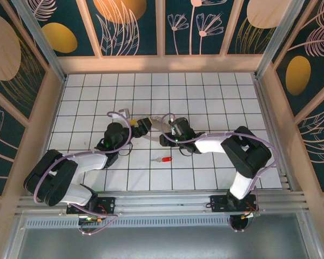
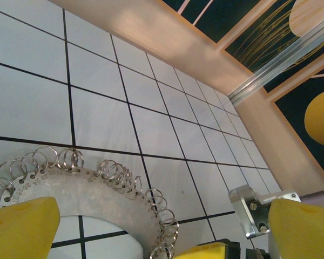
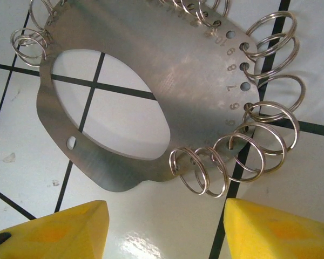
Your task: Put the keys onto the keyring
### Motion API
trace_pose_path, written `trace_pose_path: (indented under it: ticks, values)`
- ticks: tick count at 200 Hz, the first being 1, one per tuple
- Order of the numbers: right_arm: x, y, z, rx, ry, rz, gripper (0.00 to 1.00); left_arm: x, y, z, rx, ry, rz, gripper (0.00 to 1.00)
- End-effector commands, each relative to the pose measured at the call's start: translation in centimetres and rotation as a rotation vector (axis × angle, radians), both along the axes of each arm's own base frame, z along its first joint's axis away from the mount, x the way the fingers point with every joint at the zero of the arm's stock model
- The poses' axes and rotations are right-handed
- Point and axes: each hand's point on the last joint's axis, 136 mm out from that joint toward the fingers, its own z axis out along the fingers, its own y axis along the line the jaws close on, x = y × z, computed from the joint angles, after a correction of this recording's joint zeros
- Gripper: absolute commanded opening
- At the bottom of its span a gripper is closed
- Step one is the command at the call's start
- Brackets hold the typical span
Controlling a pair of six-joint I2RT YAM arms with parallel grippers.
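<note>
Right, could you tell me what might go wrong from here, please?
The left hand and right hand sit close together at the keyring, so they could bump each other. Both are open and neither grips the keyring, so a nudge might slide it. The red key lies flat on the tiles, apart from both hands; it may slip when pinched.

Red head, silver blade on the key [image 1: 163, 159], bright against the table [image 1: 205, 86] with its white tiles and thin black grid lines. The keyring [image 3: 140, 38] is brushed silver-grey, its small split rings a shinier silver, with tiny dark numbers stamped along the rim. The right fingers [image 3: 59, 232] are vivid yellow, and the left fingers [image 2: 21, 226] the same yellow. Both the left arm [image 1: 59, 175] and the right arm [image 1: 243, 154] are black with white sections and lilac cable. The walls [image 1: 135, 27] are dark teal with gold ovals, pale pink line-drawn leaves and light wood frames.
</note>
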Motion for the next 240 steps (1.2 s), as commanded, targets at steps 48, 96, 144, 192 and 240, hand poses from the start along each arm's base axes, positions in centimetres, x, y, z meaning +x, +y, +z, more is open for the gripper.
trace_pose_path:
  ticks: [48, 96, 144, 192, 240]
  values:
    - [0.9, 1.1, 0.7, 0.028, -0.011, -0.002, 0.58, 0.1, -0.5, 1.1, 0.0, -0.03, -0.016, 0.99]
    - [1.1, 1.5, 1.2, 0.041, -0.016, 0.007, 0.56, 0.2, -0.5, 1.0, 0.0, -0.029, -0.017, 0.99]
    - [0.9, 1.7, 1.5, 0.05, -0.017, 0.012, 0.56, 0.2, -0.5, 0.8, -0.001, -0.025, -0.015, 0.99]
    - [0.0, 2.5, 2.5, 0.093, -0.025, 0.061, 0.55, 0.1, -0.5, 0.8, -0.003, -0.027, -0.017, 0.99]
    - [-1.1, 2.6, 4.6, 0.116, -0.08, 0.091, 0.54, -0.1, -0.3, 0.5, -0.005, -0.023, -0.014, 0.99]
